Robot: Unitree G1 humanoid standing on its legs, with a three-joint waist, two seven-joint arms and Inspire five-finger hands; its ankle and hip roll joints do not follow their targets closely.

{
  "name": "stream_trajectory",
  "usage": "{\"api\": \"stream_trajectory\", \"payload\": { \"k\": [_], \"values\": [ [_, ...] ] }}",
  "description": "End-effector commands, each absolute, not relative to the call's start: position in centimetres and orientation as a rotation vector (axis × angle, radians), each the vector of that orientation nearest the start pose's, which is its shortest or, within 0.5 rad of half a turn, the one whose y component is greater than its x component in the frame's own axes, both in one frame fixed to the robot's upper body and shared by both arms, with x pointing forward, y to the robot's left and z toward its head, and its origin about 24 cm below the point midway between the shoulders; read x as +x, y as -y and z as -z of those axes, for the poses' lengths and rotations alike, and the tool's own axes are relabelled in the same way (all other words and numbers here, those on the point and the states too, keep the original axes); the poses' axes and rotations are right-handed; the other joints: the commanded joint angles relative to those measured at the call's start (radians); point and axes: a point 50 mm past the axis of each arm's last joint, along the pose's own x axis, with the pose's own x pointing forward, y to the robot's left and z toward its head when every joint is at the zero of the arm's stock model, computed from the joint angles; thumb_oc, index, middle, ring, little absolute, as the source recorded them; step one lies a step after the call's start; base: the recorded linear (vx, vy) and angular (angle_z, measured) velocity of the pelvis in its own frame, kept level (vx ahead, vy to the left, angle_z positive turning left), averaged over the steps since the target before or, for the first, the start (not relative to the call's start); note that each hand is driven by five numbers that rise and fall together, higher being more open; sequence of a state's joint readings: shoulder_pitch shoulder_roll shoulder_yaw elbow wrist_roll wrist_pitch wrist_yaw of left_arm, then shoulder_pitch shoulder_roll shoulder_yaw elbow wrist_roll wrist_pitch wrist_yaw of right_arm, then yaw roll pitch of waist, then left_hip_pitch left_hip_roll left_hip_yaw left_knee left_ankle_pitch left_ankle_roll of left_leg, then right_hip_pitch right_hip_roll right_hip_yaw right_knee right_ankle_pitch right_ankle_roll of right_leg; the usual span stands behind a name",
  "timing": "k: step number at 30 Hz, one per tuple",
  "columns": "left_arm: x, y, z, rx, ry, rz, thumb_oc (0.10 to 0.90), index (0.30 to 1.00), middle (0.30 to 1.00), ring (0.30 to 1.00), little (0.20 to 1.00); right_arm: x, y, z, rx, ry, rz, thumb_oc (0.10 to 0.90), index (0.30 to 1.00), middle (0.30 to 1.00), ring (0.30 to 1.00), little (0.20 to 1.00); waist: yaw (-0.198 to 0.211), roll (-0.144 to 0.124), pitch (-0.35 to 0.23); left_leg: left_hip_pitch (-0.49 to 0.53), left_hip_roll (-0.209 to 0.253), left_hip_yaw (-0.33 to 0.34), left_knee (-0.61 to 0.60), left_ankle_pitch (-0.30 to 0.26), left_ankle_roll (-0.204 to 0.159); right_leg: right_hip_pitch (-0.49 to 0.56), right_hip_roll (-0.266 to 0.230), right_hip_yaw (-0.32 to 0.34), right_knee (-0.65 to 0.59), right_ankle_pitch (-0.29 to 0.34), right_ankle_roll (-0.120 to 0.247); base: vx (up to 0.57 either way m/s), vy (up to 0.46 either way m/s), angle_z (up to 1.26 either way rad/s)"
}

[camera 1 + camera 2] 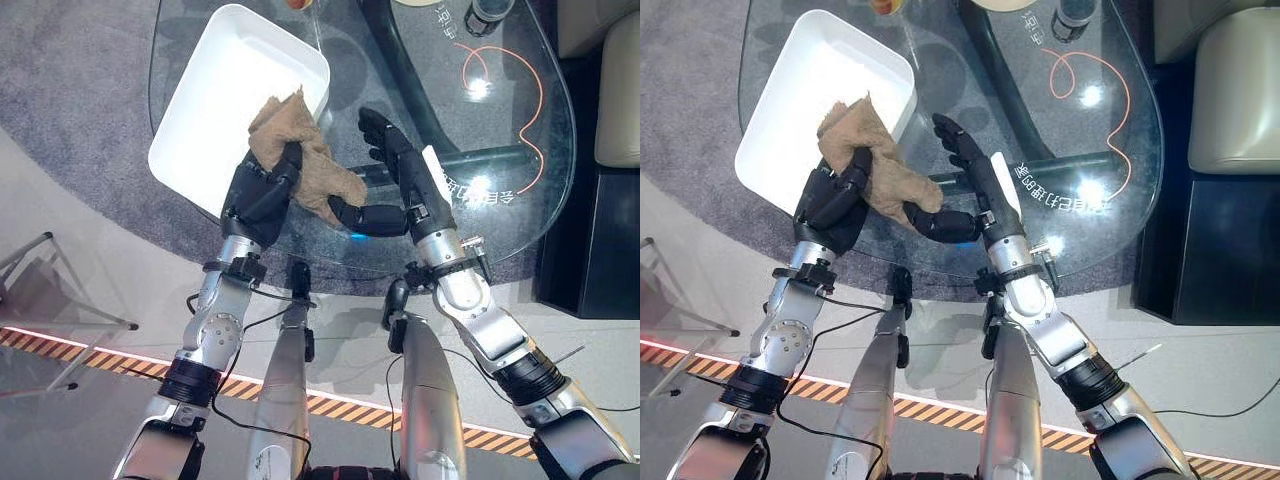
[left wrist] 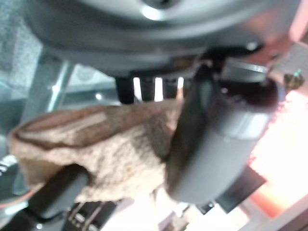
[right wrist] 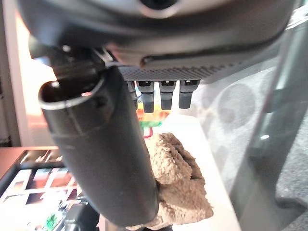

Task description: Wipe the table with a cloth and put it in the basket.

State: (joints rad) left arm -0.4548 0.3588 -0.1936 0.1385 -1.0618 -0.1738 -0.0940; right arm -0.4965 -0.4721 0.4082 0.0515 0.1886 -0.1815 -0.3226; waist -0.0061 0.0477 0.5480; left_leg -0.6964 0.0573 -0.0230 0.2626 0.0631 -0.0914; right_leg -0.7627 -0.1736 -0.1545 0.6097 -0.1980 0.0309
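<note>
My left hand [image 1: 258,197] is shut on a brown cloth [image 1: 300,150], holding it above the round glass table [image 1: 560,170]. The cloth's upper end hangs over the near right corner of the white rectangular basket [image 1: 220,90], which lies empty on the table's left. In the left wrist view the cloth [image 2: 96,144] is pressed under the thumb [image 2: 192,144]. My right hand [image 1: 405,170] is open just right of the cloth, fingers straight and pointing away, thumb stretched sideways to touch the cloth's lower corner [image 3: 178,192].
An orange cable [image 1: 530,80] loops on the glass at the right. A dark cup [image 1: 488,15] stands at the far edge. A beige sofa [image 1: 620,100] sits beyond the table's right side. Grey carpet lies under the glass.
</note>
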Motion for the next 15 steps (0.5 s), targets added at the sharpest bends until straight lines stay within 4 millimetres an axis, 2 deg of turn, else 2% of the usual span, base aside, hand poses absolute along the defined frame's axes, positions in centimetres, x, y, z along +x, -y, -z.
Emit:
{"api": "stream_trajectory", "payload": {
  "k": [1,2,3,6,15],
  "values": [
    [30.6,-18.0,-21.3,-0.628,0.725,0.374,0.1,0.3,0.3,0.3,0.2,32.2,20.8,-19.5,-0.175,0.638,0.325,0.8,0.9,0.9,0.9,0.9,0.008,-0.023,-0.028,0.041,-0.064,0.076,0.098,-0.1,0.057,0.073,0.063,-0.008,-0.172,0.141,0.043,0.01,-0.007,-0.04],
    [30.6,-18.1,-21.3,-0.628,0.726,0.373,0.1,0.3,0.3,0.3,0.2,32.2,20.9,-19.4,-0.175,0.636,0.329,0.8,0.9,0.9,0.9,0.9,0.008,-0.023,-0.028,0.041,-0.063,0.076,0.098,-0.101,0.057,0.073,0.063,-0.008,-0.172,0.141,0.043,0.01,-0.01,-0.03],
    [30.8,-18.5,-21.4,-0.612,0.734,0.352,0.1,0.3,0.3,0.3,0.2,32.5,22.1,-18.8,-0.182,0.599,0.392,0.8,0.9,0.9,0.9,0.9,0.008,-0.022,-0.028,0.042,-0.062,0.076,0.102,-0.103,0.056,0.074,0.063,-0.007,-0.168,0.14,0.044,0.0,0.0,0.0],
    [31.0,-19.1,-21.9,-0.596,0.751,0.322,0.1,0.3,0.3,0.3,0.2,32.8,24.0,-18.2,-0.177,0.549,0.469,0.8,0.9,0.9,0.9,0.9,0.008,-0.021,-0.028,0.042,-0.06,0.076,0.105,-0.105,0.055,0.071,0.063,-0.005,-0.162,0.139,0.045,0.0,0.0,0.0],
    [31.4,-20.1,-23.1,-0.581,0.786,0.261,0.1,0.3,0.3,0.3,0.2,33.1,26.5,-17.3,-0.169,0.491,0.568,0.8,0.9,0.9,0.9,0.9,0.005,-0.018,-0.028,0.046,-0.058,0.074,0.101,-0.106,0.053,0.075,0.067,0.001,-0.165,0.139,0.047,0.0,-0.001,-0.04]
  ]
}}
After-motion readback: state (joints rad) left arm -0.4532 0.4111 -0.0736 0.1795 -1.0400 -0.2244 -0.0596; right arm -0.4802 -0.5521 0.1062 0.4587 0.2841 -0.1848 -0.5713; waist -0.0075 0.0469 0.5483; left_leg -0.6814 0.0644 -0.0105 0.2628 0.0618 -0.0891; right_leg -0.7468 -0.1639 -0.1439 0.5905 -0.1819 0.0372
